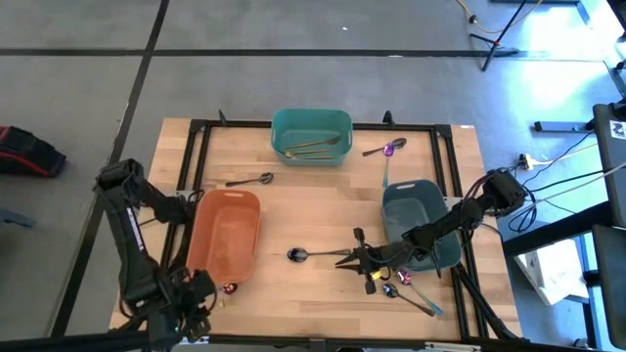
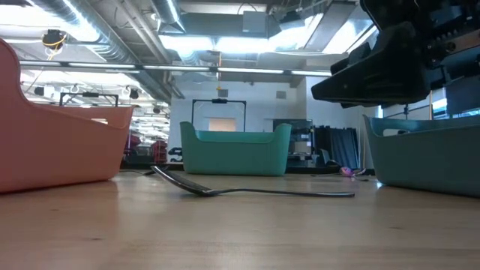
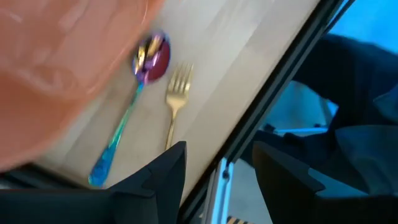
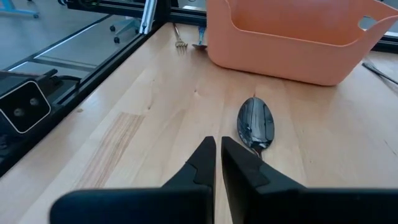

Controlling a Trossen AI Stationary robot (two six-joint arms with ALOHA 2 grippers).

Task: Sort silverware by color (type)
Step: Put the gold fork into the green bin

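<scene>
From above, only the teal plastic bin [image 1: 311,135] holds anything, a few gold pieces [image 1: 313,149]. The orange bin [image 1: 224,234] and grey-blue bin [image 1: 420,223] look empty, so most sorting is left, I'd judge. A dark spoon [image 1: 250,181] lies beside the orange bin, a purple spoon [image 1: 386,150] by the teal bin, and more pieces [image 1: 409,293] near the table's front edge.

At table height, another dark spoon [image 2: 255,190] lies flat on the wood between the bins.

The left gripper [image 3: 217,165], jaws part open and empty, hovers at the table's front corner near an iridescent spoon [image 3: 130,112] and gold fork [image 3: 176,99].

The right gripper [image 4: 217,155], jaws nearly closed and empty, points low near the end of that dark spoon's handle.
</scene>
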